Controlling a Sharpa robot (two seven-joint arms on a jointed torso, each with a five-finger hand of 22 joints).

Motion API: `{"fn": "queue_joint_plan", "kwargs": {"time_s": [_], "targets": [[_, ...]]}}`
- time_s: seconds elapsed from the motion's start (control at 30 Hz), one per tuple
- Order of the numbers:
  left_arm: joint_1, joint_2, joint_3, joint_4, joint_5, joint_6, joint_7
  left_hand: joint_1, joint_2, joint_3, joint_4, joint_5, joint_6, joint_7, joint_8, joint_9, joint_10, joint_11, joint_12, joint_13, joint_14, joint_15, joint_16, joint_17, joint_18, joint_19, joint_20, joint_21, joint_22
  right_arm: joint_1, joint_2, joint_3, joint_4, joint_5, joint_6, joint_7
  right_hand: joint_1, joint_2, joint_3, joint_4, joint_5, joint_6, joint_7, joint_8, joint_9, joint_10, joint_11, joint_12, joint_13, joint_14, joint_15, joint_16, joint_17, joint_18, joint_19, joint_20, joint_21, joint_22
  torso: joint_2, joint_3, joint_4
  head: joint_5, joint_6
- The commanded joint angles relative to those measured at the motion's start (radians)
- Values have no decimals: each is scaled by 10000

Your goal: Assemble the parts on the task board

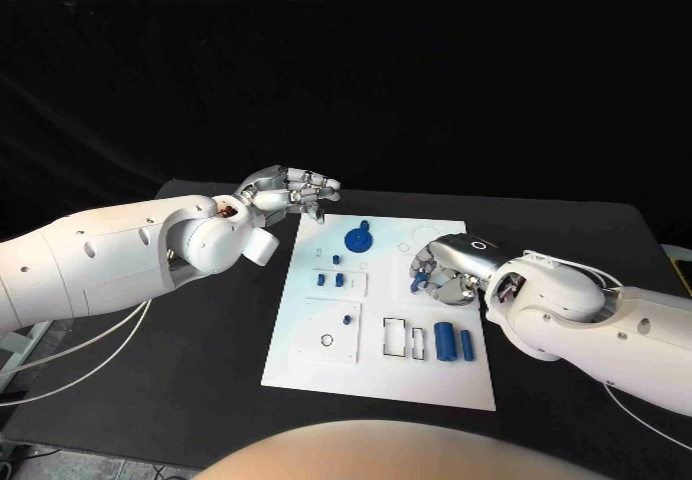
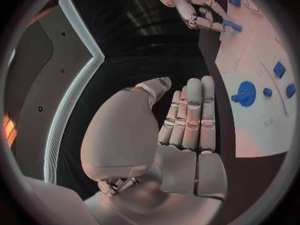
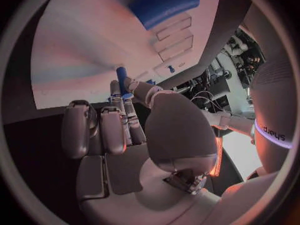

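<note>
The white task board (image 1: 378, 372) lies mid-table. My right hand (image 1: 450, 270) hovers over the board's right side and pinches a small blue peg (image 3: 122, 78) between thumb and fingers; the peg (image 2: 230, 25) sticks out from the fingertips. My left hand (image 1: 290, 190) is above the table by the board's far left corner, fingers straight and side by side, nothing in it. A round blue disc part (image 1: 358, 238) stands near the far edge. Small blue blocks (image 1: 333, 280) sit below it. Two blue cylinders (image 1: 456, 341) lie at the right, near the front.
Empty rectangular slots (image 1: 394, 337) and a small black ring (image 1: 329, 340) mark the board's near half. Black table (image 1: 202, 340) surrounds the board, with bare room to its left. The table's far edge runs just behind my left hand.
</note>
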Motion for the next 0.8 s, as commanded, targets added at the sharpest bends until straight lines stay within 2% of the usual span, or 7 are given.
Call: {"fn": "queue_joint_plan", "kwargs": {"time_s": [0.03,0.2,0.27,0.37,0.57,0.7,0.8], "targets": [[6,25,8,2,61,159,49,-6,85,-55,-26,23,-69,92,31,7,-79,-22,50,16,-87,8,-37,-12,56,-3,71,-49,-9,138,-242,48,397,89,-397,-9,64,134,56,-12,56,99,-36,71,187,373,-302,-42,-1,277,-85,39,-8,-181,65,7,51,1547,-11,-15,1,27,3],[5,64,8,-48,62,171,68,-6,85,-55,-26,23,-69,92,31,7,-79,-22,50,16,-87,8,-37,-12,56,-3,71,-49,-9,320,-425,95,1061,210,-446,-27,64,134,56,-12,56,99,-36,71,187,373,-302,-42,-1,277,-85,39,-8,-181,65,7,51,1547,-16,-4,-11,86,56],[5,109,8,-96,79,191,78,-2,88,-56,-27,24,-72,92,38,8,-85,-22,59,18,-88,8,-36,-12,56,0,71,-51,-11,348,-352,106,1287,234,-467,-10,56,122,51,-16,57,99,-39,78,196,377,-304,-55,-2,278,-87,42,-5,-183,68,4,61,1554,-12,10,12,105,74],[4,166,8,-156,98,236,69,-9,88,-61,-22,23,-74,94,41,8,-88,-21,65,19,-88,9,-35,-12,55,1,72,-53,-13,330,-93,116,1478,251,-477,38,56,122,51,-18,58,98,-40,80,198,378,-304,-58,-3,274,-88,33,-28,-176,54,3,30,1542,-25,12,29,129,49],[3,257,8,-208,112,277,63,-10,87,-62,-21,23,-76,95,42,8,-91,-20,67,19,-89,9,-35,-12,55,1,73,-54,-14,108,584,116,1562,215,-501,180,57,128,63,-23,63,84,-39,80,204,371,-303,-81,-8,263,-90,10,-85,-161,25,-1,-38,1518,-45,-25,42,189,45],[3,324,8,-217,116,249,79,-10,87,-62,-21,23,-76,95,42,8,-91,-20,67,19,-89,9,-35,-12,55,1,73,-54,-14,-102,1082,97,1490,173,-501,304,55,128,68,-26,64,72,-36,79,207,366,-301,-95,-11,260,-90,5,-97,-158,18,-3,-53,1513,-22,-4,29,259,38],[4,388,8,-208,117,191,90,-10,87,-62,-21,23,-76,95,42,8,-91,-20,67,19,-89,9,-35,-12,55,1,73,-54,-14,-340,1476,70,1320,148,-489,404,49,131,73,-25,64,60,-32,78,211,361,-297,-111,-15,258,-89,0,-110,-157,15,-4,-59,1513,-25,-11,31,376,-15]]}}
